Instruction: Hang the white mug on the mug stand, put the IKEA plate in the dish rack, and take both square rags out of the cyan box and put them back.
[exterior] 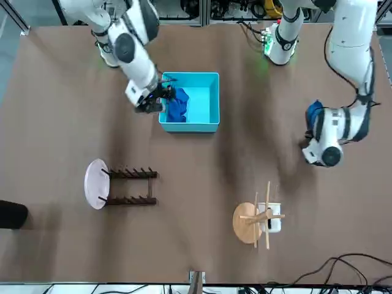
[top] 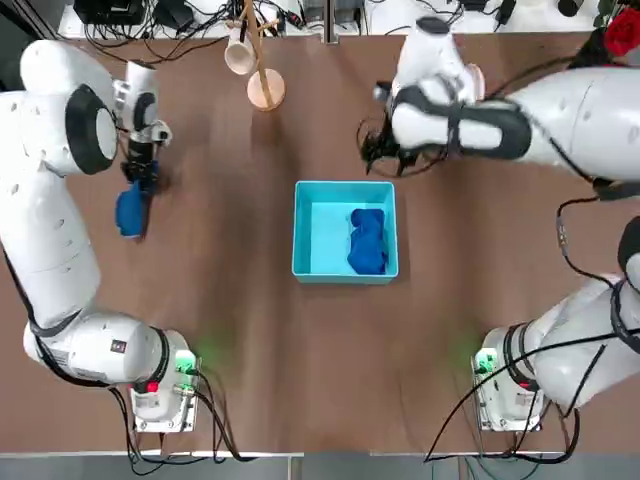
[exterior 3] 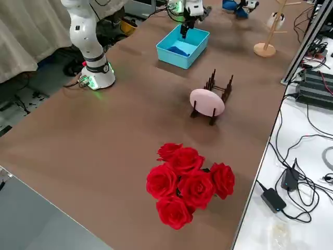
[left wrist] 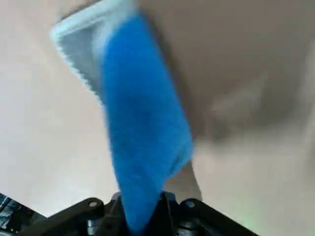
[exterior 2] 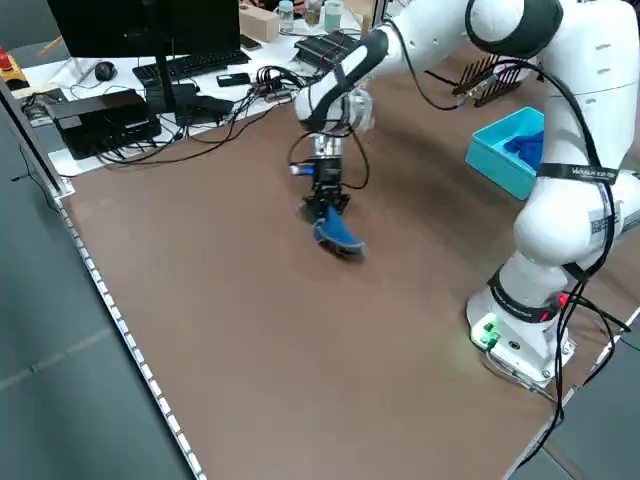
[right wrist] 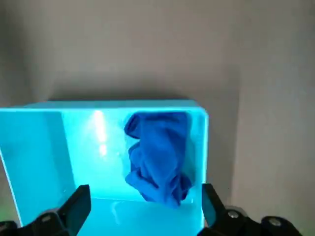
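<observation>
Step in hand: the rag step; one rag is out of the cyan box (top: 310, 228), the other is not yet lifted.
Done already, judging by how things lie: the white mug (exterior: 273, 219) hangs on the mug stand (exterior: 254, 220), and the IKEA plate (exterior: 96, 182) stands at one end of the dish rack (exterior: 130, 187).
Left gripper (exterior 2: 325, 208): pinched fully shut on a dark-blue rag (exterior 2: 338, 232), over bare table well off to the box's left side.
Held rag: trails at a slant from the left fingertips, its lower end at or just above the tabletop; contact cannot be told.
Right gripper (right wrist: 141, 216): jaws spread wide and empty, poised above the far edge of the box, pointing down into it.
Second rag (top: 367, 240): bunched inside the box against its right wall, just ahead of and below the right fingers, between their lines but apart from them.
Next move, left: probably lower and release the rag on the table.
Next move, right: likely drop into the box, straddle the bunched cloth and close, clear of the wall.
</observation>
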`<act>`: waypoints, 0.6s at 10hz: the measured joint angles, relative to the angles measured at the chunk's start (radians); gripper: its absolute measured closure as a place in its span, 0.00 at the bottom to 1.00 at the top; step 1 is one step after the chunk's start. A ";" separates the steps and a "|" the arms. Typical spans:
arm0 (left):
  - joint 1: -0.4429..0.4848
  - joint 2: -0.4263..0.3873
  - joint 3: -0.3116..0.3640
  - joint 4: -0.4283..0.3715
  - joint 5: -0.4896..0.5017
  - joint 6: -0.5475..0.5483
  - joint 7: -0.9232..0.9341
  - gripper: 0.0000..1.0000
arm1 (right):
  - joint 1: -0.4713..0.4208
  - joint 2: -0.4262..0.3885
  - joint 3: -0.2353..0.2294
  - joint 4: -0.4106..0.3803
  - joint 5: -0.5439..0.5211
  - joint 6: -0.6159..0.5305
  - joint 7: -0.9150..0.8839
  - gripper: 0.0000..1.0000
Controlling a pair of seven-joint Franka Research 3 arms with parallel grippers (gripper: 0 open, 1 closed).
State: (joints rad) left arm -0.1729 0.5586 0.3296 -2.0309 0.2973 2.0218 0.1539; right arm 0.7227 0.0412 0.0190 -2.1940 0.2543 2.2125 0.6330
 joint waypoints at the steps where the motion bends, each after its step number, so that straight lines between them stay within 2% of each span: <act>1: 0.005 -0.001 0.005 0.006 0.000 0.004 0.016 0.93 | 0.046 -0.001 0.000 -0.037 0.000 0.053 0.040 0.01; 3: 0.001 -0.002 -0.066 0.017 -0.016 0.007 -0.006 0.93 | 0.118 0.000 -0.001 -0.115 0.000 0.173 0.090 0.01; 6: -0.014 -0.002 -0.251 0.036 -0.030 0.006 -0.143 0.93 | 0.163 0.023 -0.003 -0.195 0.000 0.277 0.113 0.03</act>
State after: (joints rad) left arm -0.1868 0.5561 0.0789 -1.9949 0.2674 2.0279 0.0110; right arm 0.8857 0.0647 0.0164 -2.3891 0.2544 2.4897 0.7462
